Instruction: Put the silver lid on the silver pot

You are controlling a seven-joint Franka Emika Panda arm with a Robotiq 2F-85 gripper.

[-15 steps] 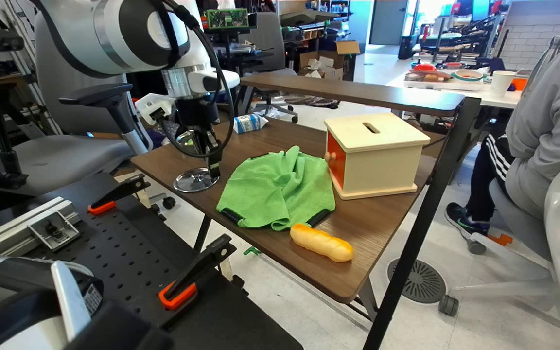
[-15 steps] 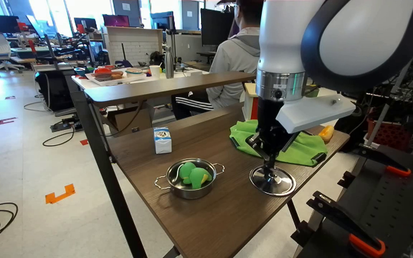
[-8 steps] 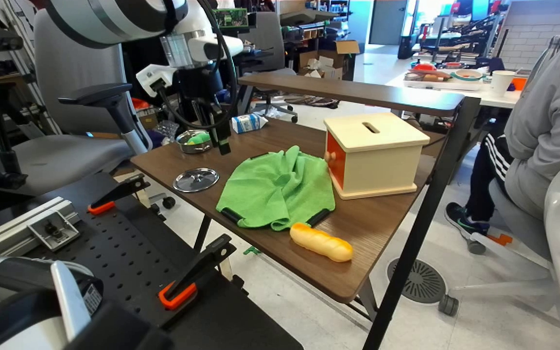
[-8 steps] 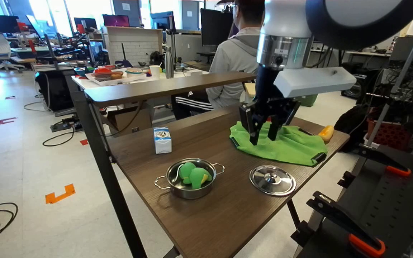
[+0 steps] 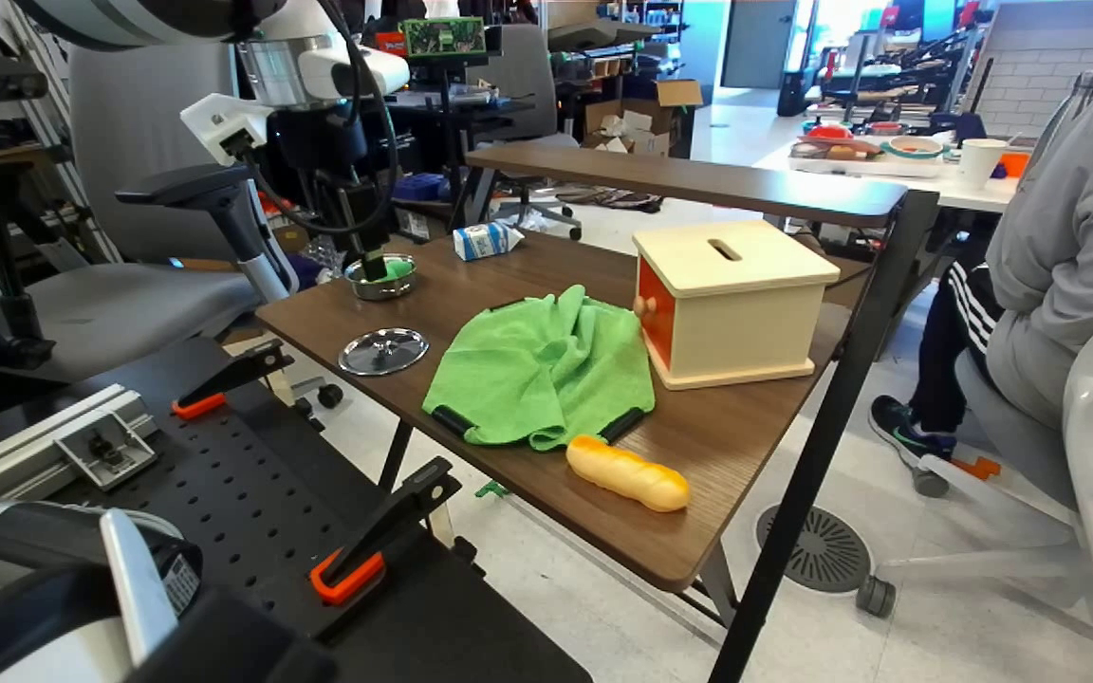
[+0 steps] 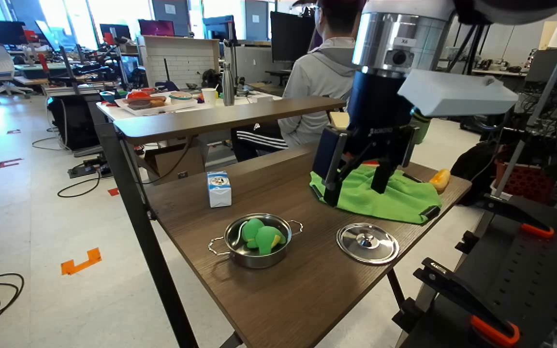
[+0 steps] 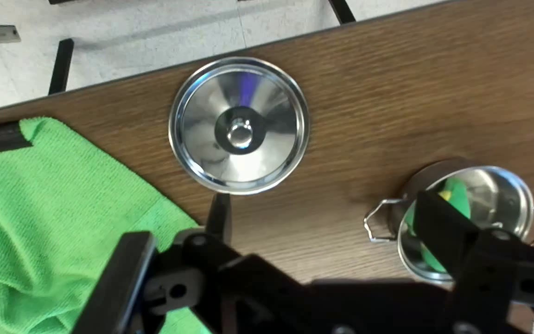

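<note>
The silver lid [image 6: 368, 246] lies flat on the brown table, its knob up, near the table's edge; the wrist view shows the whole lid [image 7: 267, 153]. Apart from it stands the silver pot [image 6: 259, 261], uncovered, with two wire handles and green toy figures [image 6: 266, 238] inside. My gripper [image 6: 356, 190] hangs in the air above the table, its fingers spread wide and nothing between them. In the wrist view one finger of the gripper [image 7: 325, 199] covers part of the pot [image 7: 524, 190]. The other finger ends just below the lid's rim in that picture.
A green cloth [image 5: 542, 370] is spread beside the lid. Behind it stands a wooden box [image 5: 746, 323] with an orange side, and a bread roll [image 5: 627, 472] lies near the corner. A blue-and-white carton [image 6: 219, 189] stands beyond the pot. A raised shelf [image 6: 230, 118] runs along one table side.
A second ago my gripper was down at the lid's knob with its jaws together. It has opened, risen off the lid and shifted sideways. Lid and pot have stayed where they were.
</note>
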